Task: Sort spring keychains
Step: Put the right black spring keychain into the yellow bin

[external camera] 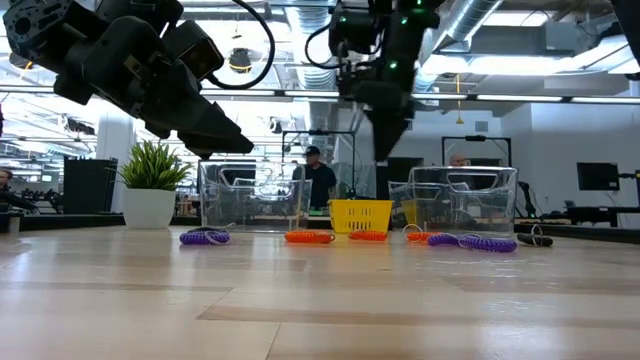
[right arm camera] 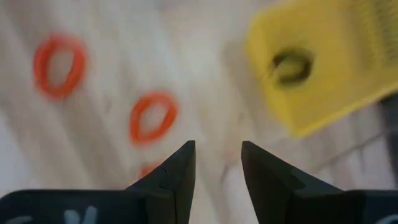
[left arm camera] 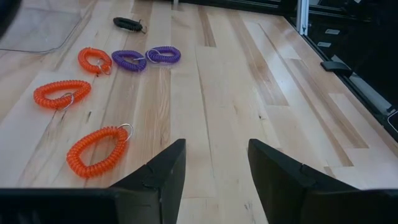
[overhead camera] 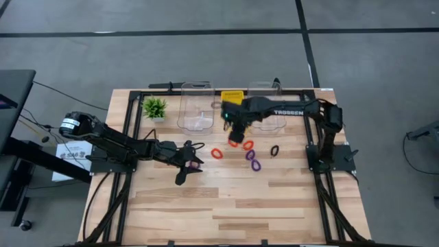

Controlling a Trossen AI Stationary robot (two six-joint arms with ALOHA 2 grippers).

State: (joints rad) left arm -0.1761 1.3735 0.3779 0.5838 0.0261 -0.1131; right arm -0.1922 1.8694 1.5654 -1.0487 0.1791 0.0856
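Sorting barely started: spring keychains (overhead camera: 248, 145) are still lying loose mid-table toward the far edge, right gripper (overhead camera: 235, 134) hovering spread and empty above them, left gripper (overhead camera: 186, 165) waiting spread nearby.

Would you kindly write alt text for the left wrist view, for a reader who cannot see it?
The open left gripper hovers empty over a pale wooden table. Beyond it lie three orange spring keychains, two purple spring keychains and a black spring keychain.
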